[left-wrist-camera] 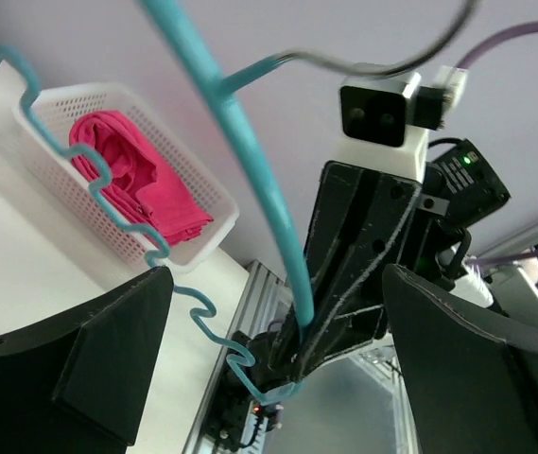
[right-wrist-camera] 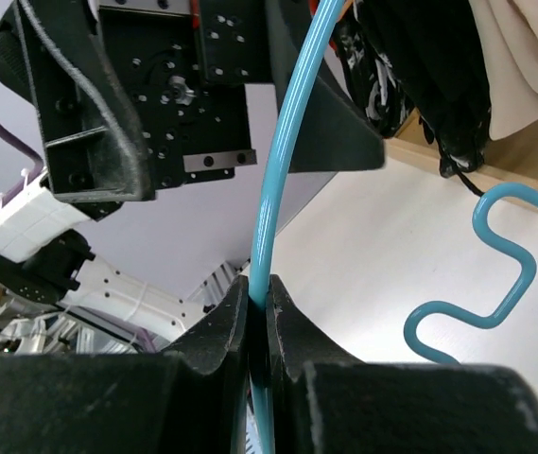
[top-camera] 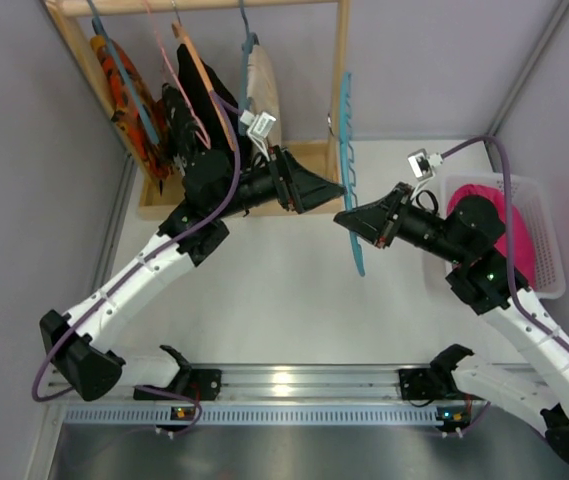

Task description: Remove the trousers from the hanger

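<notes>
The trousers (top-camera: pixel 522 225) are partly hidden by the right arm in the top view. The rest is seen as a pink folded bundle in the basket (top-camera: pixel 554 250) at 3 o'clock. In the left wrist view their long axis is seen to run along the basket's long side.

The hanger (top-camera: pixel 347 150) is bare and is shown edge-on from above, so its hook is hard to make out. Its long axis runs from 12 to 6 o'clock. Its thin teal rod is clamped near the lower end by the right gripper (top-camera: pixel 357 222), with the jaws closed on it.

The left gripper (top-camera: pixel 329 190) is spread wide and nothing is held. It is just beside the hanger, at its 9 o'clock side; contact cannot be told.

The rack (top-camera: pixel 339 60) at 11 o'clock is cut off by the top edge.
</notes>
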You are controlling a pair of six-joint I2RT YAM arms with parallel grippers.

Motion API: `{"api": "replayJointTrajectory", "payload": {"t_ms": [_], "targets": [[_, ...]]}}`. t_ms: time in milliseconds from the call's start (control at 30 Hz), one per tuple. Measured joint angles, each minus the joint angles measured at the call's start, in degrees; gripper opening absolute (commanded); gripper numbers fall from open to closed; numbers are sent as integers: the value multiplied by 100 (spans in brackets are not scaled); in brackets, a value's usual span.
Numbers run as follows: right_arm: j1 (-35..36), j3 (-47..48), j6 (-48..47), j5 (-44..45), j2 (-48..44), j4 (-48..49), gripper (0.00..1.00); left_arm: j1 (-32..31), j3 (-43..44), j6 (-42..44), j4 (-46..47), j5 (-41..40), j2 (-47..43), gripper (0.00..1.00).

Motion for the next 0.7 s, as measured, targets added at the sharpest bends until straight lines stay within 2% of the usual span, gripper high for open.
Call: {"api": "replayJointTrajectory", "payload": {"t_ms": [300, 700], "targets": [[-22, -7, 175, -393, 90, 2, 0, 153, 293, 1172, -313, 245, -382, 99], [-116, 518, 1412, -813, 1062, 599, 0, 1405, 1193, 1488, -455, 273, -741, 99]]}}
